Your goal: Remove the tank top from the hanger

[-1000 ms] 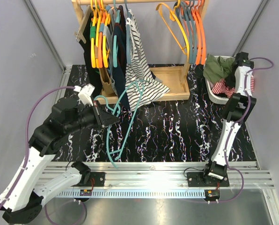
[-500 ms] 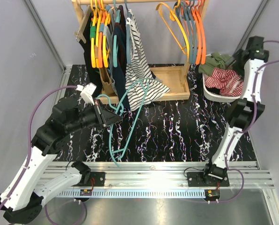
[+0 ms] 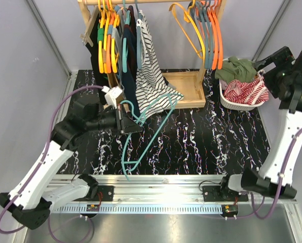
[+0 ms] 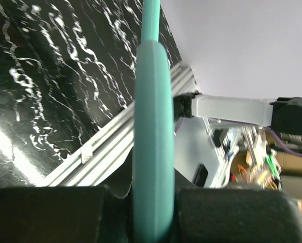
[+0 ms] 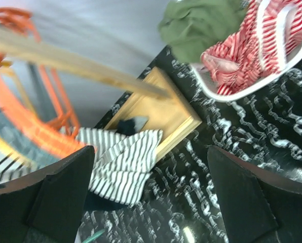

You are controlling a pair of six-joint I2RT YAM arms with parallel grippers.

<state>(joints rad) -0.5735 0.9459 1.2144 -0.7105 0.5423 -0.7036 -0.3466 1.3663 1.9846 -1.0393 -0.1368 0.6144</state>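
Left wrist: left pincer [image 4: 152,215] clamps teal hanger [image 4: 152,101], ends cropped

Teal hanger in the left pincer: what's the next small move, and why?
Probably reach the right pincer into the basket for the top to put on the teal hanger. It is bare, the left pincer is shut on it, the red striped tank top lies in the white basket, and the right pincer is open, holding nothing.

Red-striped tank top [image 3: 244,92] in basket [image 3: 240,107], teal hanger [image 4: 152,126] bare
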